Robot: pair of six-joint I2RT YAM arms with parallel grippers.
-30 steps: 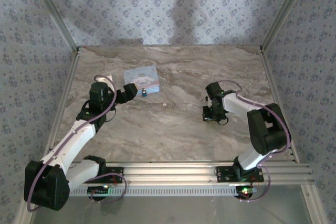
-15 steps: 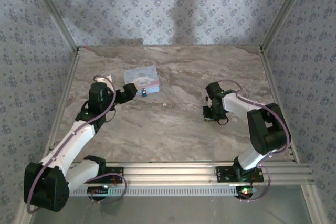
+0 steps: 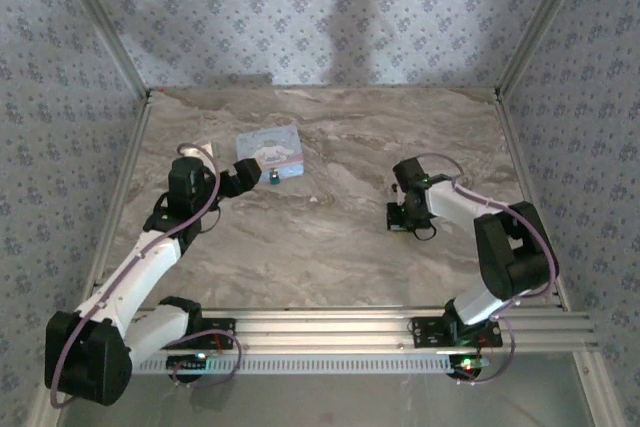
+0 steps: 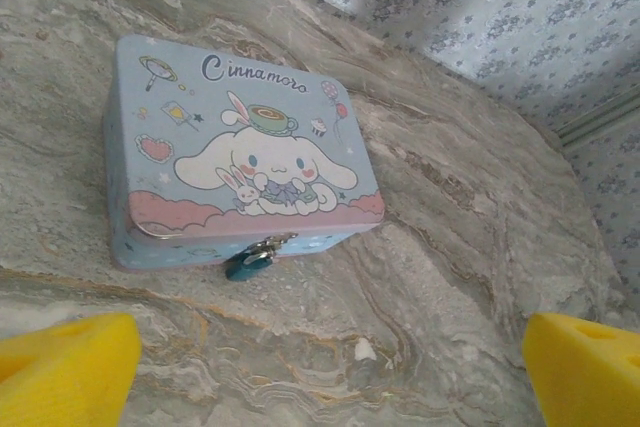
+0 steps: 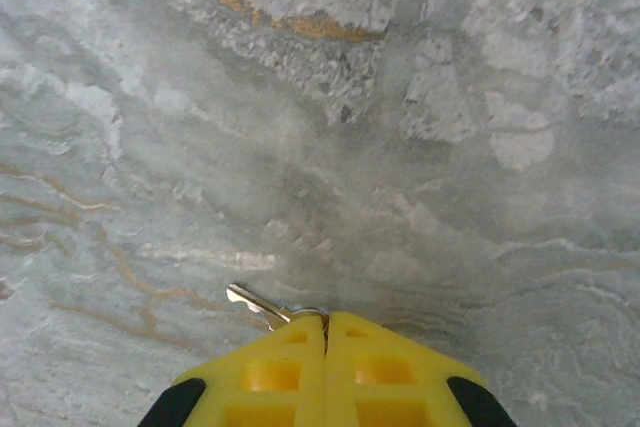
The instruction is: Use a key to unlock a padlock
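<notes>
Top view: a pale blue rectangular tin [image 3: 270, 147] lies upper left of centre on the grey marbled table [image 3: 340, 257]. The tiny dark teal padlock [image 3: 274, 178] is at its near edge, with the left gripper [image 3: 256, 179] just left of it. The right gripper [image 3: 400, 219] is low, right of centre.

Left wrist view: the padlock [image 4: 248, 262] hangs at the tin's [image 4: 240, 147] front clasp, mid-frame. The yellow pads [image 4: 65, 372] are spread wide in the bottom corners, gripping nothing.

Right wrist view: at bottom centre the right gripper [image 5: 325, 332] is clamped on a small silver key [image 5: 255, 302], its blade pointing left.
</notes>
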